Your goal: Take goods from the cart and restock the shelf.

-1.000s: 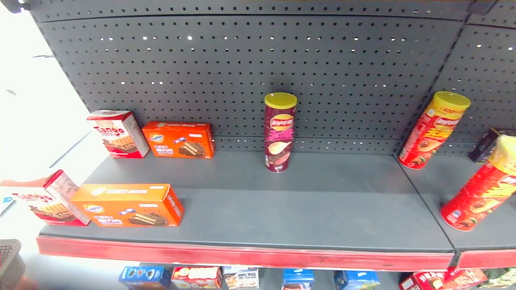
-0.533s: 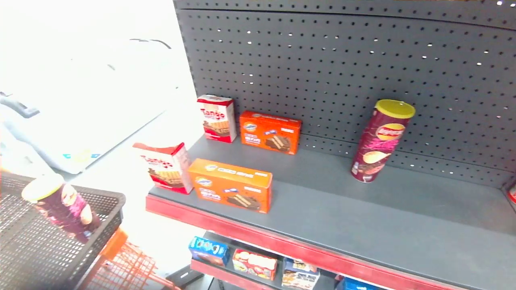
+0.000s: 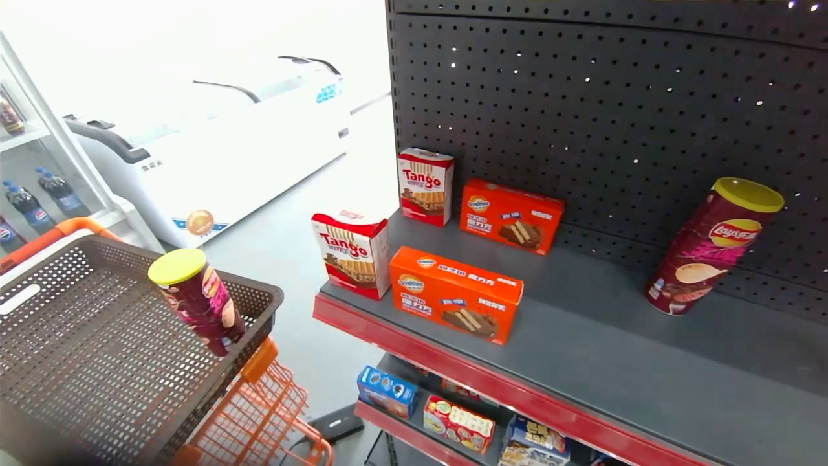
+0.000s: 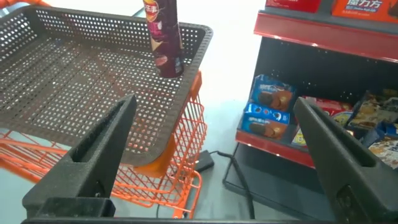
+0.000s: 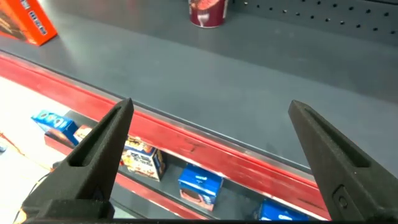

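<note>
A purple chips can (image 3: 194,301) with a yellow lid stands in the far right corner of the dark mesh basket (image 3: 77,336) on the orange cart. The left wrist view shows the same chips can (image 4: 163,37) against the basket wall (image 4: 93,81). My left gripper (image 4: 216,106) is open and holds nothing, low between the cart and the shelf's lower rows. A second purple can (image 3: 711,249) stands upright at the back of the grey shelf (image 3: 582,362). My right gripper (image 5: 211,107) is open and holds nothing, in front of the shelf's red edge (image 5: 205,146), with that second can (image 5: 208,11) farther back.
Two red-and-white wafer boxes (image 3: 352,252) and two orange boxes (image 3: 456,294) sit at the shelf's left end. Small packs (image 3: 388,391) fill the lower shelf. A white chest freezer (image 3: 226,149) and a drinks fridge (image 3: 32,188) stand beyond the cart. Grey floor lies between cart and shelf.
The head camera has swung to the left, bringing the cart and its can into view and pushing the shelf to the right. The goods themselves have not moved.
</note>
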{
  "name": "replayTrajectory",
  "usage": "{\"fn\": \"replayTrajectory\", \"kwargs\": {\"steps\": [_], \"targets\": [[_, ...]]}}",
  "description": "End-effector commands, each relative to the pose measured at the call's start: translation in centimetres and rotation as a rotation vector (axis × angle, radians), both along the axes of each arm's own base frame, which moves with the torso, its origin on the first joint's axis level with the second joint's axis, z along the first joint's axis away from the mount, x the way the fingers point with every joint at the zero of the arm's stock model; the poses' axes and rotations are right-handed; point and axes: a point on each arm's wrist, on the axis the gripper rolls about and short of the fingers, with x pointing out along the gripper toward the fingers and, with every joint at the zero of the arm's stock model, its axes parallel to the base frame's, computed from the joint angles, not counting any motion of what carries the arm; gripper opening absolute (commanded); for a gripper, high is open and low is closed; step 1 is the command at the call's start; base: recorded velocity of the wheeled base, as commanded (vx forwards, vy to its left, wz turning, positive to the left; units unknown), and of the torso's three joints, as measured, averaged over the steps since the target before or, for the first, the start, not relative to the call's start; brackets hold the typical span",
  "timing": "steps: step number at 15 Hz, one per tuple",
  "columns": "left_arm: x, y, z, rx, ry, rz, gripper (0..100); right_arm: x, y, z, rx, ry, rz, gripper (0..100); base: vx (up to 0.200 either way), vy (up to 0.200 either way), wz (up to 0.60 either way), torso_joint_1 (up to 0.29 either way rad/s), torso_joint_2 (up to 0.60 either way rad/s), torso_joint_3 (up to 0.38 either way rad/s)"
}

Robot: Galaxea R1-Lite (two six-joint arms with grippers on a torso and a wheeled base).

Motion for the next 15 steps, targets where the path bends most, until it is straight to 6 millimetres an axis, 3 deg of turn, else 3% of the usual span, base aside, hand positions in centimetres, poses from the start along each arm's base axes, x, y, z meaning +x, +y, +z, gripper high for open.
{"fn": "replayTrajectory", "kwargs": {"steps": [1, 7, 9, 12, 14, 15], "targets": [[0.0, 0.0, 0.0, 0.0, 0.0, 0.0, 100, 0.0, 0.0, 0.0, 0.001, 0.001, 0.0, 100, 0.0, 0.0, 0.0, 0.0, 0.0, 0.0], [0.0, 0.0, 0.2, 0.004, -0.005, 0.003, 100, 0.0, 0.0, 0.0, -0.001, 0.001, -0.002, 100, 0.0, 0.0, 0.0, 0.0, 0.0, 0.0], [-1.0, 0.1, 2.6, 0.03, -0.056, 0.04, 100, 0.0, 0.0, 0.0, -0.001, 0.001, 0.0, 100, 0.0, 0.0, 0.0, 0.0, 0.0, 0.0], [-0.5, 0.3, 5.6, 0.041, 0.053, 0.13, 100, 0.0, 0.0, 0.0, 0.001, 0.001, -0.002, 100, 0.0, 0.0, 0.0, 0.0, 0.0, 0.0], [2.4, 0.3, 8.3, 0.038, 0.153, 0.109, 100, 0.0, 0.0, 0.0, -0.001, 0.001, 0.0, 100, 0.0, 0.0, 0.0, 0.0, 0.0, 0.0], [2.6, 0.3, 8.3, 0.038, 0.158, 0.108, 100, 0.0, 0.0, 0.0, -0.001, 0.001, -0.002, 100, 0.0, 0.0, 0.0, 0.0, 0.0, 0.0]]}}
